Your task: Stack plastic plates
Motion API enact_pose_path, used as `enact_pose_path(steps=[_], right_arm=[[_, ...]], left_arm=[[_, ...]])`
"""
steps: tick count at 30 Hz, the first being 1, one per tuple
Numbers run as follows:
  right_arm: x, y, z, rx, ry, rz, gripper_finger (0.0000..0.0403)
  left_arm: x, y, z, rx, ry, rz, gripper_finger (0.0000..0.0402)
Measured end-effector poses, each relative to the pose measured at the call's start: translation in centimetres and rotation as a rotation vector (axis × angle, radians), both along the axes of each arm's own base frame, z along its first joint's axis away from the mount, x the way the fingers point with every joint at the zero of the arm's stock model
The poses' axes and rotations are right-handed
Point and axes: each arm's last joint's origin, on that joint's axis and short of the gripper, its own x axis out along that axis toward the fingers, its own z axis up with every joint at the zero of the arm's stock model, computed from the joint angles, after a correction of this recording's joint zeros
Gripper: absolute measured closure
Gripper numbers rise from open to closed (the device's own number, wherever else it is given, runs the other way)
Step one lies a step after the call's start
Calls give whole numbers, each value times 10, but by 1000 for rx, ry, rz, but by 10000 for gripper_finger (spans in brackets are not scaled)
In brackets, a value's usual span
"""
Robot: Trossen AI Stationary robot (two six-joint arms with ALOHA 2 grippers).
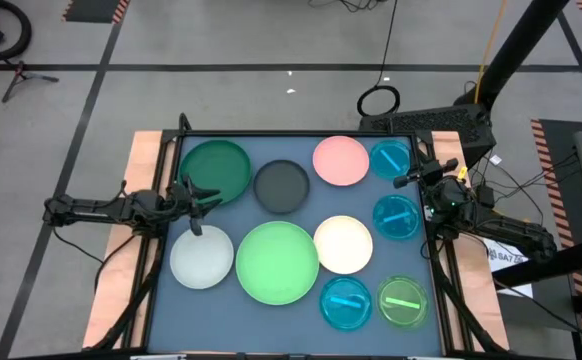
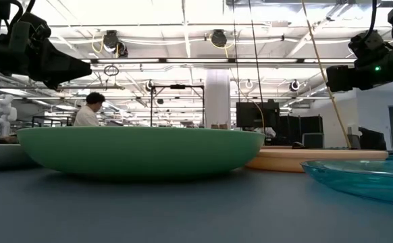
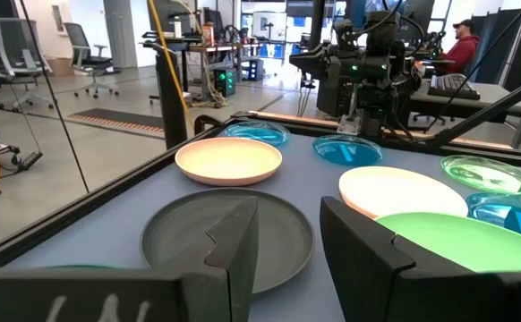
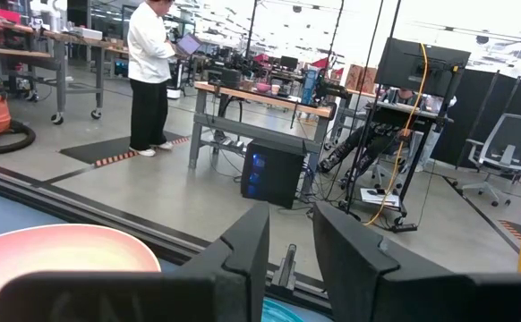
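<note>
Plates lie scattered singly across the table (image 1: 166,300), none stacked. My left gripper (image 1: 199,200) hovers, jaws apart and empty, by the dark green plate (image 1: 216,168); I'd approach its rim low. My right gripper (image 1: 411,180) waits, likewise parted.

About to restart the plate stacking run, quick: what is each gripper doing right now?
Left gripper: open, holding nothing, above the dark green plate's rim.
Right gripper: open, holding nothing, at the table's far right edge.

Ten plastic plates (image 1: 277,262) lie unstacked on the table (image 1: 161,300), arms flanking.
</note>
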Motion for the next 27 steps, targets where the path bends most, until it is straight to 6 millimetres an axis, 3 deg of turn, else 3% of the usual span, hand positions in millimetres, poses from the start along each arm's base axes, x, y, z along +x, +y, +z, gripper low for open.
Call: enact_pose_path(steps=[8, 14, 17, 21, 25, 27], right_arm=[[0, 0, 0, 0, 0, 0, 316], [0, 0, 0, 0, 0, 0, 316], [0, 0, 0, 0, 0, 0, 316], [0, 0, 0, 5, -23, 3, 316], [0, 0, 0, 47, -165, 9, 316], [1, 0, 2, 105, -383, 59, 316]], left_arm=[[0, 0, 0, 5, 2, 0, 273], [0, 1, 1, 187, 49, 18, 273], [0, 1, 4, 22, -46, 25, 273], [-1, 1, 14, -430, -277, 4, 273], [-1, 0, 19, -558, -358, -28, 273], [-2, -1, 22, -566, -386, -72, 273]])
